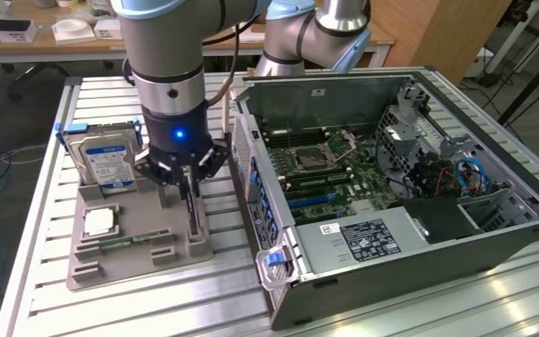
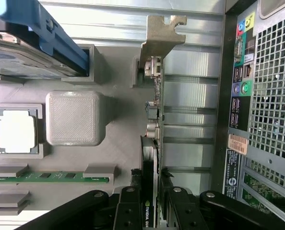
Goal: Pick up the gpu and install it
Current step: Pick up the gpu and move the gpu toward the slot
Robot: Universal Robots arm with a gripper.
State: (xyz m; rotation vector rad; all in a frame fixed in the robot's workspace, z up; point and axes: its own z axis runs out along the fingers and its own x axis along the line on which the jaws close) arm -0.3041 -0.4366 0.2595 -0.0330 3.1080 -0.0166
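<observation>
The gpu [image 1: 193,214] stands on edge in a slot of the grey holder tray [image 1: 129,270], close to the open computer case [image 1: 494,232]. In the wrist view the gpu [image 2: 154,115] appears as a thin green board with a black cooler and a silver end bracket [image 2: 161,36] at its far end. My gripper [image 1: 187,184] hangs straight down over it. Its black fingers [image 2: 128,211] sit on both sides of the card's near end, so the gripper [image 2: 149,208] is shut on the gpu. The card still rests in its slot.
A blue-labelled hard drive [image 1: 106,160] stands at the tray's far end, with a square CPU chip [image 1: 99,222] and a green memory stick [image 1: 120,242] beside it. The case's rear panel [image 2: 267,96] lies right next to the card. The slatted metal table [image 1: 110,312] carries everything.
</observation>
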